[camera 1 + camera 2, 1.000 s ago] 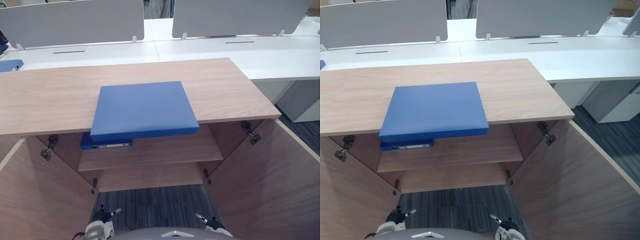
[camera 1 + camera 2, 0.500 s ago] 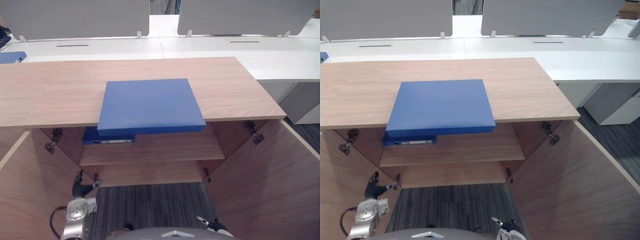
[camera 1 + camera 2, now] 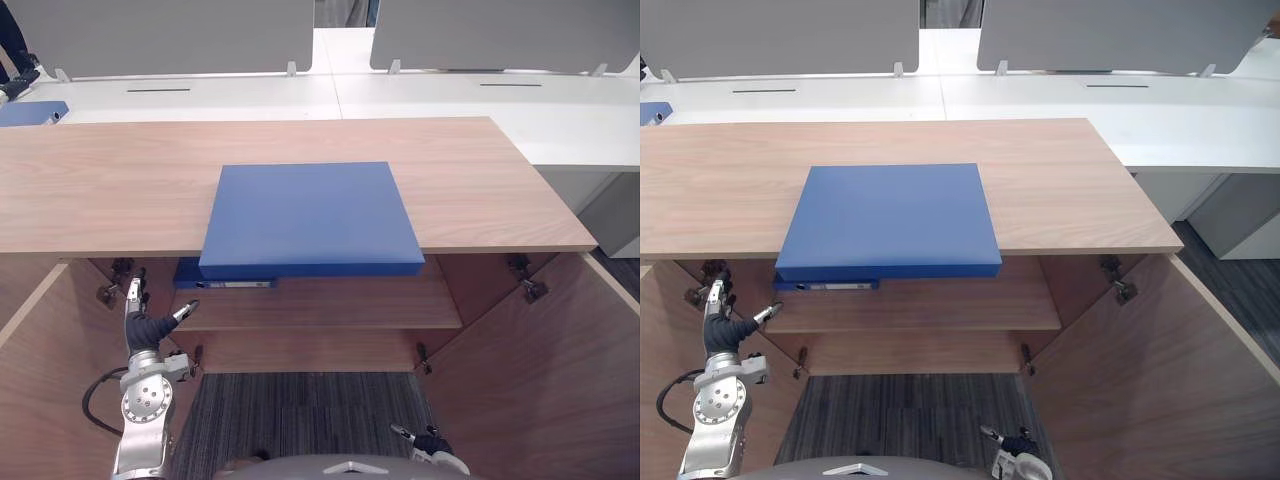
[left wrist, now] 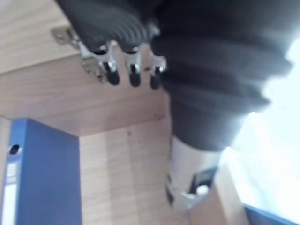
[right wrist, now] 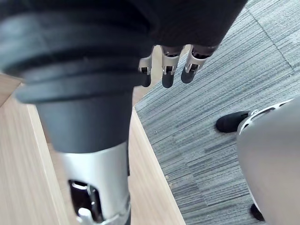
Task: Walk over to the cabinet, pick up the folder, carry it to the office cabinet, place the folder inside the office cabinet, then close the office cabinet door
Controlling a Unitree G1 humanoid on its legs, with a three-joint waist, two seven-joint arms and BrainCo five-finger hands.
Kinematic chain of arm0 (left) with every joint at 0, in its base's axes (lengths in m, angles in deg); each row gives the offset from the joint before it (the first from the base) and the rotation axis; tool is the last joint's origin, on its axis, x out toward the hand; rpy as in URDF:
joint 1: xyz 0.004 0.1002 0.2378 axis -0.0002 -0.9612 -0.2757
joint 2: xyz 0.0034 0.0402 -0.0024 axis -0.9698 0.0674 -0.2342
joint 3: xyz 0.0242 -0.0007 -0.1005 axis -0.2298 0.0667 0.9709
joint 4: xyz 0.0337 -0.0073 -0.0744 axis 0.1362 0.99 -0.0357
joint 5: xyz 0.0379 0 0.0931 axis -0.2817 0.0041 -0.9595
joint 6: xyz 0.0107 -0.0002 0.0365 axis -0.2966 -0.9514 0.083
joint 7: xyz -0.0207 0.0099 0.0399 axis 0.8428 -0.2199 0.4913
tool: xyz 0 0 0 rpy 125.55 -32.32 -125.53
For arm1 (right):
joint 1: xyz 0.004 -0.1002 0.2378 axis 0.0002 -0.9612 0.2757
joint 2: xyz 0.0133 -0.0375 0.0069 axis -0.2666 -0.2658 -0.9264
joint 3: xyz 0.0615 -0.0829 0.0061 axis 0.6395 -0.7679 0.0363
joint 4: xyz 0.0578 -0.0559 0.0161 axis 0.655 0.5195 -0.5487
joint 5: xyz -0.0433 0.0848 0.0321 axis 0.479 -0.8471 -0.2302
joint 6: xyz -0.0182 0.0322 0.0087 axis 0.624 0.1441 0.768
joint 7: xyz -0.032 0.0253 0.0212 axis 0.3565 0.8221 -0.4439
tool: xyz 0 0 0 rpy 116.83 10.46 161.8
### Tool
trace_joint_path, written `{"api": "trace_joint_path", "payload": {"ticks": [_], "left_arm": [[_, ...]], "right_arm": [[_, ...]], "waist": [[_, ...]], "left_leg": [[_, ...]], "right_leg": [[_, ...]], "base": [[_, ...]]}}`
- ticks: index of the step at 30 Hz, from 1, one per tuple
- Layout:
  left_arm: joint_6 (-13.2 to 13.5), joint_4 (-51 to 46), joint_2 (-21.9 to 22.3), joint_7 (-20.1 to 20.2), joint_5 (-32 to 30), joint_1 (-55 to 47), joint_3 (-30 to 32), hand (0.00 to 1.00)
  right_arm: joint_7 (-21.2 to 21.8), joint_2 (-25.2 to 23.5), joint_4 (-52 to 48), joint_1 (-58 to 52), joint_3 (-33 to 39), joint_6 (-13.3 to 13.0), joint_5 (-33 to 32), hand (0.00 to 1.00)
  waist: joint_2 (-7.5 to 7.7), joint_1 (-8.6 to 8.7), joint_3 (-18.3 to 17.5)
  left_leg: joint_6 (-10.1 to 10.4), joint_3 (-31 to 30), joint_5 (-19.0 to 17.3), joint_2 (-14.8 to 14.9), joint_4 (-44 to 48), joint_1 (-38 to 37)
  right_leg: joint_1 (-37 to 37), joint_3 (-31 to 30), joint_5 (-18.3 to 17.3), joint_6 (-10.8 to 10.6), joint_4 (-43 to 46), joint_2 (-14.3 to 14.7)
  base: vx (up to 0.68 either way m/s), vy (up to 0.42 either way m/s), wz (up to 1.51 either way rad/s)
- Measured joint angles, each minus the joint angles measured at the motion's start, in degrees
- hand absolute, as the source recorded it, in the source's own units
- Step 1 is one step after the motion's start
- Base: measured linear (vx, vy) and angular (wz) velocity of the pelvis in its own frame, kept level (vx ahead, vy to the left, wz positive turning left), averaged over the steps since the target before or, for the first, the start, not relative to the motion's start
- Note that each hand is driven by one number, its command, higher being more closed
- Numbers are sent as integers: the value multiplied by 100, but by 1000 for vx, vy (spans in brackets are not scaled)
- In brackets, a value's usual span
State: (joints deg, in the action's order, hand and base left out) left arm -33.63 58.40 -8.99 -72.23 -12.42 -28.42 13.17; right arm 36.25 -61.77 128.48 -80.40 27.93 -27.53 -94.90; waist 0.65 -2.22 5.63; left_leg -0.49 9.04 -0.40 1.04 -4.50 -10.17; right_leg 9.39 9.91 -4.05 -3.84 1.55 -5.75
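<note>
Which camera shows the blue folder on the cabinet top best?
The left eye view: the folder lies whole and central. The right eye view matches. The left wrist view shows another folder, shelved.

The wooden cabinet top (image 3: pixel 480 180) carries a flat blue folder (image 3: pixel 310 215) near its middle, the folder's near edge jutting out past the top's front edge. Below the folder, a shelf (image 3: pixel 350 305) inside the cabinet holds a blue binder (image 3: pixel 225 282) lying flat under the folder's near left corner. Behind the folder runs a white table (image 3: pixel 450 100) with grey partition screens (image 3: pixel 170 35) standing on it and a second blue file (image 3: pixel 30 112) far to the folder's left. Grey striped carpet (image 3: pixel 300 415) lies below.
</note>
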Motion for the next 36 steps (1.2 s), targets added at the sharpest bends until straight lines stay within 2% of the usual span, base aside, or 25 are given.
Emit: {"api": "trace_joint_path", "payload": {"ticks": [10, 18, 27, 36], "left_arm": [[116, -1139, 229, 10, -45, -295, -285, 0], [192, -1707, 201, -2, -341, -317, -347, 0], [223, -2099, -415, 3, -1032, -323, -575, 0], [259, -2262, -1023, 14, -1940, -88, -1138, 0]], "right_arm": [[-2, -15, 27, -70, -71, 4, 198, 0], [-2, 7, 145, -68, -75, 8, 216, 0], [-1, 34, 279, -27, -78, 3, 219, 0], [-1, 258, 597, -71, -299, 10, 438, 0]], "waist": [[104, -45, -145], [76, -45, -246], [51, 45, -315], [-1, 148, -355]], "left_leg": [[35, -45, 0, 45, 41, 105], [53, -50, -46, 53, 174, 126], [90, -53, -66, 49, 232, 92], [46, -35, -39, 43, 206, 0]], "right_leg": [[-145, -56, -90, -36, 263, -3], [-138, -308, -98, -24, 304, 14], [-95, -333, -93, -29, 314, 17], [-5, -354, -68, -40, 225, 21]], "base": [[-38, -16, 1], [-24, -9, -1], [-45, -18, 0], [0, 0, 0]]}}
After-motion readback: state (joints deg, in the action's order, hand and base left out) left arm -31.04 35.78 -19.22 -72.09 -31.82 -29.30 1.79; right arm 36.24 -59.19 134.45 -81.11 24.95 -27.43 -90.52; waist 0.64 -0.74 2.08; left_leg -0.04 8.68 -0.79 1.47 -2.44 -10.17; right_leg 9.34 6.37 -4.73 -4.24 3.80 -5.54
